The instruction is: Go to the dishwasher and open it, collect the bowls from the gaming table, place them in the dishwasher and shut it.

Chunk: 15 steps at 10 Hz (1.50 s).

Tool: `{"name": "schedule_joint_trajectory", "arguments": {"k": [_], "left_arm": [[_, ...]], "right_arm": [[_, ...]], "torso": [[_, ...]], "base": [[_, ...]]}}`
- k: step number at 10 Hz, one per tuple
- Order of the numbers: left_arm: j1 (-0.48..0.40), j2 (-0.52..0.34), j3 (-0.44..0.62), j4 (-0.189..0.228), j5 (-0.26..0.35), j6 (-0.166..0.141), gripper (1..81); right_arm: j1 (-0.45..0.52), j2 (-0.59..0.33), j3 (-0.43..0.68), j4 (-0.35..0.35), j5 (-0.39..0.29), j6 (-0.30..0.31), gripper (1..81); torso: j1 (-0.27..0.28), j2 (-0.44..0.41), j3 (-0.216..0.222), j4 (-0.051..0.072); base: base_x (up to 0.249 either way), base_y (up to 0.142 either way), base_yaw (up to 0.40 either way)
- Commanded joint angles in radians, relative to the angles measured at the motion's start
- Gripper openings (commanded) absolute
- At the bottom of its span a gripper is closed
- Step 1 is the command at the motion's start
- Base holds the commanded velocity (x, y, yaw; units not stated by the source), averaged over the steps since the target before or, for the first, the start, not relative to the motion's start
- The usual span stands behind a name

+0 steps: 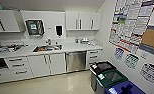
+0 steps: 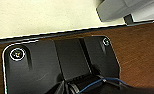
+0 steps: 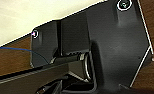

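Brushed steel dishwasher (image 1: 75, 61); glossy cream floor (image 1: 55, 86).

Wall posters (image 1: 133, 22) text blurred; blue bin (image 1: 124, 89) cut off.

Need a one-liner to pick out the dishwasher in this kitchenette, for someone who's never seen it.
Find the white counter with the steel sink set into it. Under the counter, right of the sink's double-door cabinet, sits the dishwasher, door shut. It is the one brushed-steel front in a row of white doors and drawers.
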Motion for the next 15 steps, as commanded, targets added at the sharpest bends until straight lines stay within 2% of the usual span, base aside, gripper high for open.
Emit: {"name": "schedule_joint_trajectory", "arguments": {"k": [1, 15], "left_arm": [[-0.047, -0.010, 0.014, -0.006, 0.042, 0.001, 81.1], [-0.046, -0.010, 0.015, -0.006, 0.041, 0.001, 81.1]], "right_arm": [[0.045, -0.004, 0.005, 0.001, -0.060, -0.003, 81.1], [0.043, -0.005, 0.002, 0.001, -0.060, -0.003, 81.1]], "torso": [[0.000, 0.000, 0.000, 0.000], [0.000, 0.000, 0.000, 0.000]], "base": [[0.086, 0.000, 0.000], [0.085, 0.000, 0.000]]}}
